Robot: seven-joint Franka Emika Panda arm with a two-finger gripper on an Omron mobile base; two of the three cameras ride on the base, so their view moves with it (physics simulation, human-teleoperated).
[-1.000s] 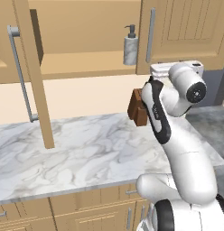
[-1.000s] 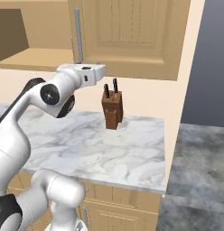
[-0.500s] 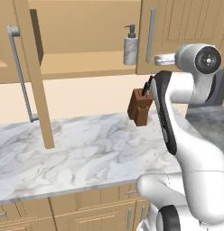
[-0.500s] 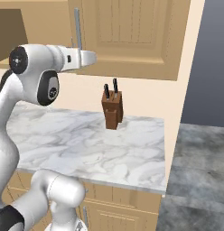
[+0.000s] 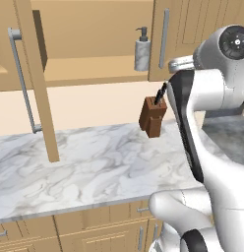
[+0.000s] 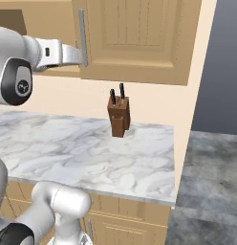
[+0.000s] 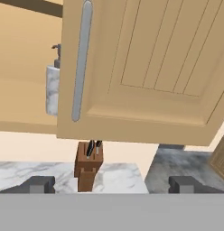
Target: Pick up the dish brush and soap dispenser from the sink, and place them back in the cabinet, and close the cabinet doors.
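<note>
The soap dispenser (image 5: 142, 51) stands upright on the shelf of the open cabinet (image 5: 94, 69), at about one o'clock in the left base view, close beside the right cabinet door (image 5: 175, 37), whose long silver bar handle (image 5: 164, 30) runs vertically just right of the bottle. In the hand view the same bottle (image 7: 53, 88) sits at nine o'clock, partly hidden behind the edge of that door (image 7: 145, 67), with the handle (image 7: 81, 58) crossing the view at about eleven o'clock. The left cabinet door (image 5: 38, 78) is swung open toward the camera at nine o'clock in the left base view, edge-on, with its own bar handle (image 5: 23, 78) to its left. The gripper (image 7: 111, 185) has its jaws wide apart with nothing between them; the two dark fingertips (image 7: 39, 184) rise at the bottom of the hand view, at seven and five o'clock, and the gripper faces the right door's front. Below, a brown knife block (image 5: 153, 116) with black handles stands on the marble counter (image 5: 94, 167) against the wall; in the right base view the block (image 6: 119, 116) is near the centre, under the closed door panel (image 6: 134, 38).
</note>
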